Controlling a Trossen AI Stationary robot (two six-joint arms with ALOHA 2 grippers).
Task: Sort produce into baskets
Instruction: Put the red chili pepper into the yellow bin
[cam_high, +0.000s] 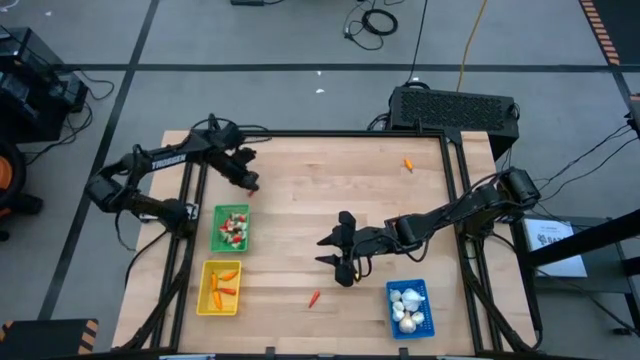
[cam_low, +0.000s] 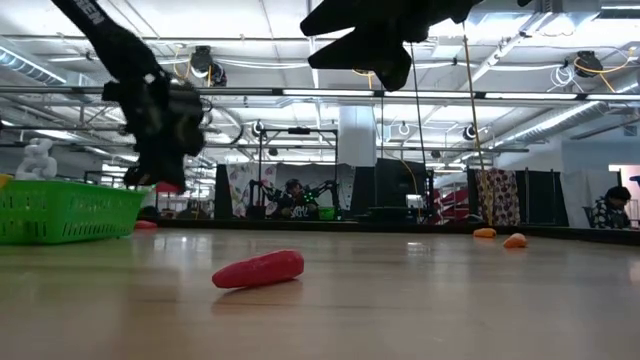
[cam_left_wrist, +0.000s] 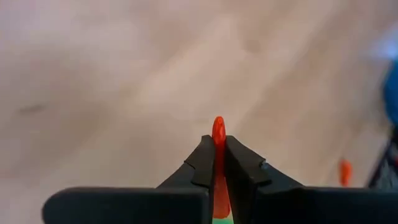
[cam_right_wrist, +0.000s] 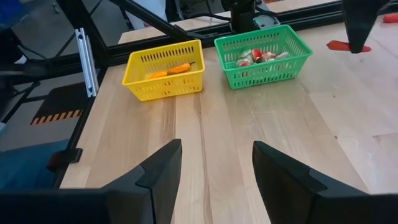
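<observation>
Left wrist view: tool (cam_left_wrist: 219, 163) pinches red piece (cam_left_wrist: 218, 134) (upright).

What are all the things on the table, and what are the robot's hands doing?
green basket: one, green, left side of the table, with small red and pale pieces inside
yellow basket: one, yellow, just nearer than the green one, with orange pieces inside
blue basket: one, blue, near right part, with white bulbs inside
loose red pieces: two, red, one on the wood near the front middle, one at the far left
loose orange pieces: two, orange, far right part of the table
left gripper: shut on a red piece, beyond the green basket
right gripper: open, holding nothing, over the middle of the table
</observation>
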